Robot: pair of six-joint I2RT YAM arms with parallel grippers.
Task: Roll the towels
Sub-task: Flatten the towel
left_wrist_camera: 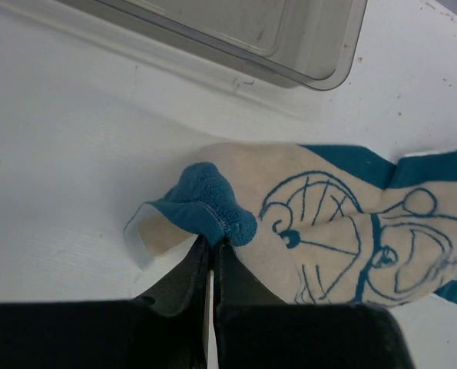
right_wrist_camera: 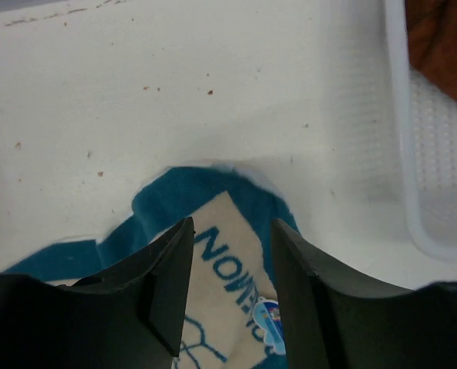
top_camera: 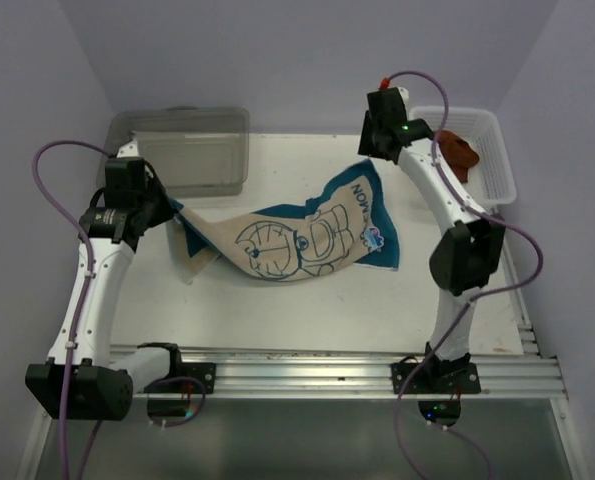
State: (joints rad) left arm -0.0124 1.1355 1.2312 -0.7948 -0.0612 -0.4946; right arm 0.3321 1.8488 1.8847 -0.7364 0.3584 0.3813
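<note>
Cream towel (top_camera: 297, 235) with blue edges and a blue printed drawing, lying across the middle of the desk (top_camera: 277, 310) as a slack diagonal band from near the left edge toward the far right corner. The left end effector (left_wrist_camera: 211, 250) is clamped tight on a blue hemmed corner, its jaws pressed together with the pile bunched above them and a flap of cloth curling beside. The right end effector (right_wrist_camera: 232, 238) stands with jaws parted, well above the opposite lettered corner, which rests on the desk below them and appears not to be gripped. The rust-brown towel (top_camera: 459, 150) sits crumpled in the white mesh basket (top_camera: 497, 170) at the far right corner, and a clear plastic bin (top_camera: 192, 150) occupies the far left corner. Handling, by judgement: the cloth looks light, soft and wholly limp, with a terry nap that should resist slipping between the pads. It holds no shape of its own, so it sags and folds wherever it is unsupported, and a pull at one corner alone would likely drag the whole piece. The stitched blue hems and corners look to be the firmest places to take hold. Rolling probably calls for the towel to be spread flat first, then taken at two corners of one short edge.
</note>
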